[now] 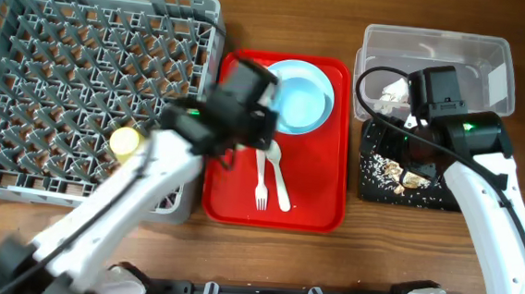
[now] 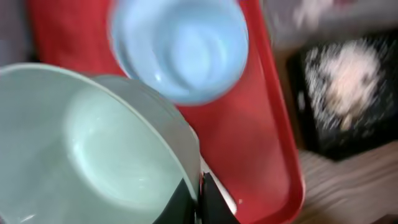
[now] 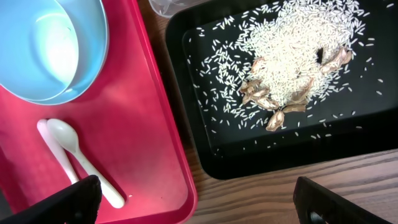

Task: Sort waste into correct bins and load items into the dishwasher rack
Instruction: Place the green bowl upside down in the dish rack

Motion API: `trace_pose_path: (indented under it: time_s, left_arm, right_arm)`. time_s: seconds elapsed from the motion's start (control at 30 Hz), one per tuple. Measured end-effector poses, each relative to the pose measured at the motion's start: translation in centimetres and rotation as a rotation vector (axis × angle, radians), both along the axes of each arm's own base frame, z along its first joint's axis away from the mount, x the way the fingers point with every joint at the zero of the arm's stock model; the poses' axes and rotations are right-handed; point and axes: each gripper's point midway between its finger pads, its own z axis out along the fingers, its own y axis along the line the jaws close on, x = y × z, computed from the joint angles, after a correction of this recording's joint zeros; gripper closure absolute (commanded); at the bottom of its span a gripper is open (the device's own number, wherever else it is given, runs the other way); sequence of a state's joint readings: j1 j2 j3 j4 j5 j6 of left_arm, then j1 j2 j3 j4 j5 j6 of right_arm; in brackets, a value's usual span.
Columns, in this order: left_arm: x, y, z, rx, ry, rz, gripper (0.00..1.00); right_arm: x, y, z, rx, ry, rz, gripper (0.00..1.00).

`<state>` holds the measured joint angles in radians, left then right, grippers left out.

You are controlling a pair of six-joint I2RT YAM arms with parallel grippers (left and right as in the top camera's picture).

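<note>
My left gripper [image 2: 200, 186] is shut on the rim of a pale-green bowl [image 2: 93, 137], held above the left part of the red tray; in the overhead view the arm hides the bowl. The pale-blue plate [image 1: 301, 96] lies on the red tray, and it also shows in the left wrist view [image 2: 180, 46]. The white fork [image 1: 261, 179] and spoon [image 1: 280, 181] lie below it. The yellow-green cup [image 1: 126, 141] sits in the grey rack [image 1: 58, 21]. My right gripper [image 3: 199, 208] is open and empty over the left part of the black tray [image 3: 205, 124]. The black tray holds whitish food scraps [image 3: 292, 56]. The red wrapper is out of view.
The clear tub [image 1: 491, 52] stands behind the black tray [image 1: 368, 187] and holds a white tissue [image 1: 394, 91]. The red tray [image 1: 318, 207] lies between the rack and the bins. Bare wooden table runs along the front.
</note>
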<state>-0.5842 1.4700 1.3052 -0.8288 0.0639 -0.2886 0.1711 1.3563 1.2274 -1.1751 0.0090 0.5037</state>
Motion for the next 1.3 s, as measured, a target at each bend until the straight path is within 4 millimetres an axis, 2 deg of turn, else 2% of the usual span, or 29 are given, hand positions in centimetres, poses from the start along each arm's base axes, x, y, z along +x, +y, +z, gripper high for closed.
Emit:
trace_pose_path:
  time_s: [0.07, 0.2, 0.27, 0.33, 0.37, 0.4, 0.5, 0.63, 0.77, 0.87, 0.9, 0.97, 1.0, 1.07, 1.1, 1.23, 1.27, 1.3]
  left_arm:
    - [2.0, 4.2, 3.2, -0.051, -0.079, 0.087, 0.96]
    - [5.5, 11.8, 5.1, -0.221, -0.11, 0.148, 0.96]
    - [6.4, 13.6, 5.9, -0.367, -0.124, 0.092, 0.96]
    - [7.1, 14.0, 6.1, -0.507, -0.117, 0.033, 0.96]
    - [7.5, 14.4, 5.8, -0.597, -0.096, 0.006, 0.96]
    - [8.2, 15.1, 4.7, -0.719, -0.049, -0.014, 0.96]
    - [8.8, 15.8, 3.2, -0.888, 0.022, -0.031, 0.96]
    - [9.9, 18.7, -0.3, -1.001, 0.096, 0.049, 0.96]
    - [9.8, 21.4, -0.8, -1.042, 0.099, 0.125, 0.92]
    - [9.1, 23.5, -2.2, -1.008, 0.161, 0.248, 0.45]
    - [8.7, 24.5, -3.3, -0.97, 0.194, 0.306, 0.4]
    - [7.9, 25.3, -4.2, -0.95, 0.249, 0.374, 0.36]
    - [7.3, 25.9, -4.6, -0.942, 0.278, 0.412, 0.29]
    - [6.7, 27.4, -4.9, -0.943, 0.29, 0.467, 0.23]
    - [6.4, 28.3, -5.1, -0.943, 0.291, 0.498, 0.0]
    - [5.5, 31.1, -4.5, -0.94, 0.247, 0.57, 0.0]
    - [5.4, 31.4, -3.7, -0.927, 0.221, 0.571, 0.0]
    - [5.1, 31.1, -1.6, -0.898, 0.163, 0.547, 0.0]
  right_arm:
    - [0.0, 0.0, 0.0, 0.0, 0.0, 0.0, 0.0]
    - [0.0, 0.0, 0.0, 0.0, 0.0, 0.0, 0.0]
    - [-0.1, 0.0, 0.0, -0.001, 0.004, 0.0, 0.01]
    - [-0.1, 0.0, 0.0, -0.001, 0.003, 0.0, 0.0]
    - [-0.1, 0.0, 0.0, -0.001, 0.004, 0.0, 0.0]
    - [-0.1, 0.0, 0.0, 0.0, 0.004, 0.0, 0.01]
    - [-0.1, 0.0, 0.0, -0.001, 0.005, 0.0, 0.0]
    - [-0.1, 0.0, 0.0, -0.001, 0.004, 0.0, 0.0]
    - [-0.2, 0.0, 0.0, -0.001, 0.007, 0.0, 0.0]
    - [-0.2, 0.0, -0.1, -0.001, 0.008, 0.0, 0.0]
    - [-0.2, 0.0, -0.1, -0.002, 0.008, 0.0, 0.0]
    - [-0.2, 0.0, -0.1, -0.001, 0.008, 0.0, 0.0]
    - [-0.2, 0.0, -0.1, -0.002, 0.01, 0.0, 0.0]
    - [-0.3, 0.0, -0.1, -0.003, 0.011, 0.003, 0.01]
    - [-0.3, 0.0, -0.1, -0.003, 0.011, 0.003, 0.0]
    - [-0.3, 0.0, -0.1, -0.004, 0.011, 0.008, 0.0]
    - [-0.3, 0.0, -0.1, -0.005, 0.01, 0.011, 0.0]
    - [-0.4, -0.1, -0.1, -0.006, 0.015, 0.014, 0.0]
